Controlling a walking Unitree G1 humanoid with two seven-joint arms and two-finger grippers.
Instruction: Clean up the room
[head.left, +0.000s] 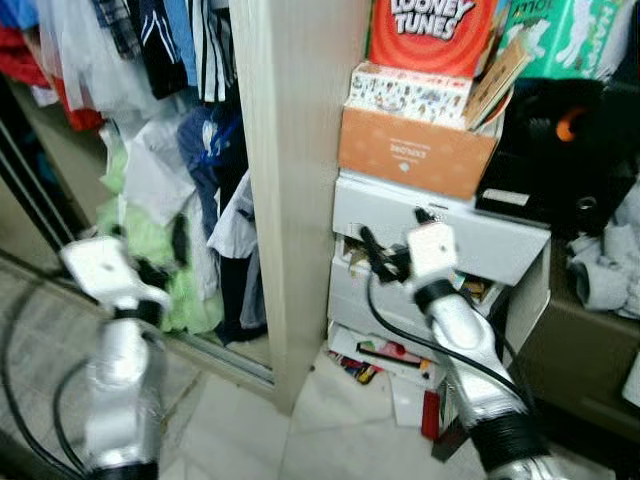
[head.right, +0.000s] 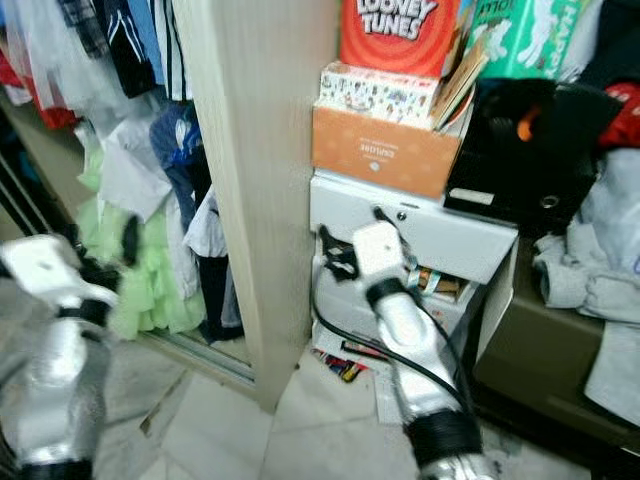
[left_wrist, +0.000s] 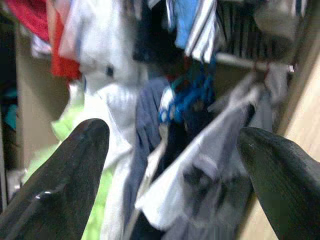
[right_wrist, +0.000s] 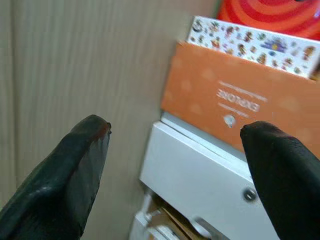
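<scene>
Left eye view: the right gripper (head.left: 385, 255) is raised before the white drawers (head.left: 440, 235), with the orange box (head.left: 415, 150) at its 12 o'clock. The left gripper (head.left: 160, 265) reaches toward the hanging clothes (head.left: 190, 190) at its 1 o'clock.

Left wrist view: the fingers (left_wrist: 70, 175) are spread, empty, with the clothes between them and beyond.

Right wrist view: the fingers (right_wrist: 65, 180) are parted, empty; the box and drawers lie ahead, the wood panel (right_wrist: 75, 60) beside them.

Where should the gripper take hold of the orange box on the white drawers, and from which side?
Grip the orange box across its front corner nearest the wooden panel, coming from the front: other boxes sit on top, and a black case blocks its far side.
</scene>
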